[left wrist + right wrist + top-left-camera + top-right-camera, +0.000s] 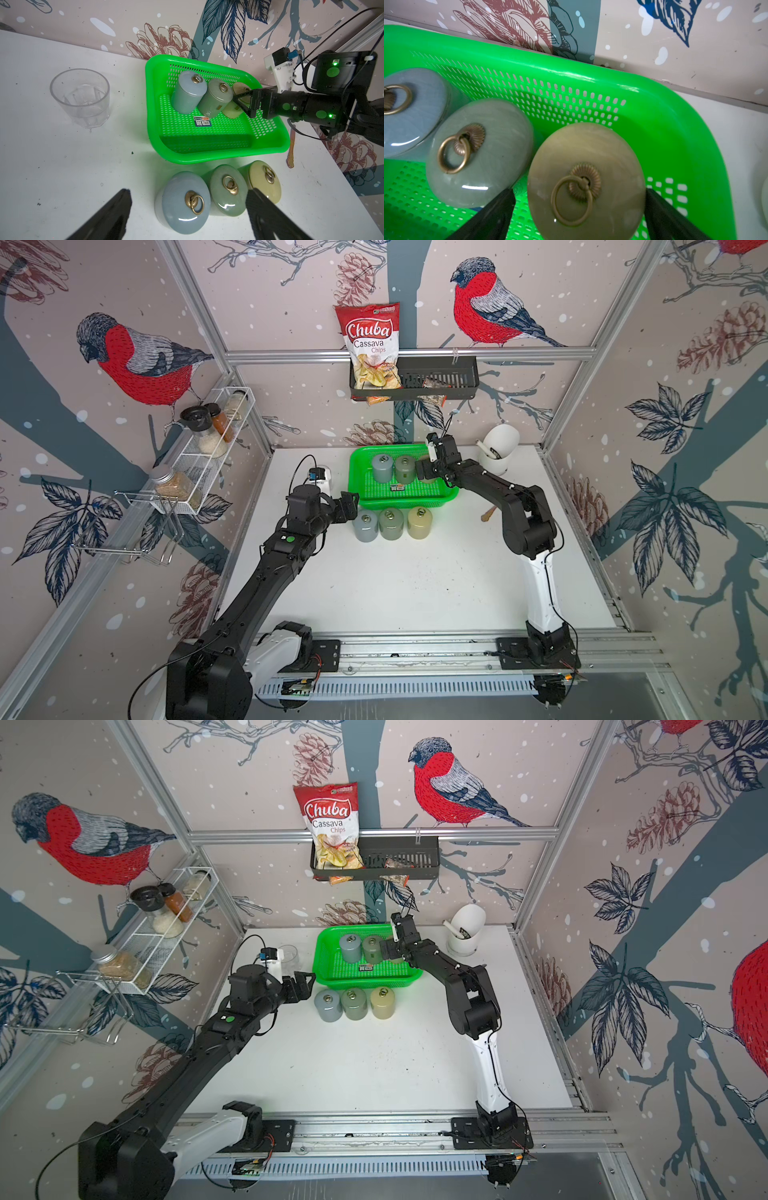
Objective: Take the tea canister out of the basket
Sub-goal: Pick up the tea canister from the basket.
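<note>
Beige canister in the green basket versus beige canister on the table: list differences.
The open right gripper brackets the beige ring-lidded canister in the green mesh basket; no gripper surrounds the beige canister on the white table. The first stands inside the basket, the second outside. Both are upright, with brass rings.

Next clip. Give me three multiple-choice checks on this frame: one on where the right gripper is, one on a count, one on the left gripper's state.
1. Where is the right gripper?
A. Outside the basket
B. In the basket, around the tan canister
C. High above the basket

2. How many canisters stand in the basket?
A. Three
B. One
C. Five

3. The left gripper is:
A. shut on a canister
B. shut, empty
C. open, empty

1 B: the right wrist view shows its jaws on either side of the tan lid.
2 A: blue-grey canister, green canister and tan canister.
3 C: the left wrist view shows its jaws spread wide, gripping nothing.
</note>
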Available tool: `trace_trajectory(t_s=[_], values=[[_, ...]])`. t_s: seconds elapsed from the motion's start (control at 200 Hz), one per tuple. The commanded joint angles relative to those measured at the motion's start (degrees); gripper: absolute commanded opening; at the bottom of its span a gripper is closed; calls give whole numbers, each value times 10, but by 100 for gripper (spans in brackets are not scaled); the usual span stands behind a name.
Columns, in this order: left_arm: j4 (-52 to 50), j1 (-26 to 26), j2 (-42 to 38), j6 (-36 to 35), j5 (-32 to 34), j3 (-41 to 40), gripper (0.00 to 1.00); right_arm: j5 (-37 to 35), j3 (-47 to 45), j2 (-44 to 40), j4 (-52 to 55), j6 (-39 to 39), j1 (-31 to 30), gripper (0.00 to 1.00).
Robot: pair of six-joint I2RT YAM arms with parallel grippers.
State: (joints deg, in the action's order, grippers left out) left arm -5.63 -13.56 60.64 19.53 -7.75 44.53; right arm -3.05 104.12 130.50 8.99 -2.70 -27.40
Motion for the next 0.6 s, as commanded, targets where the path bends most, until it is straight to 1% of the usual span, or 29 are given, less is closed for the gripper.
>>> trace_trajectory(t_s=[0.0,0.25,0.595], values=[[-4,-1,0,-8,11,-2,91,-13,5,15,29,10,2,100],[1,0,17,-6,10,-1,91,-6,35,36,36,19,4,100],[-1,0,17,-5,11,-6,91,7,73,68,59,16,5,100]])
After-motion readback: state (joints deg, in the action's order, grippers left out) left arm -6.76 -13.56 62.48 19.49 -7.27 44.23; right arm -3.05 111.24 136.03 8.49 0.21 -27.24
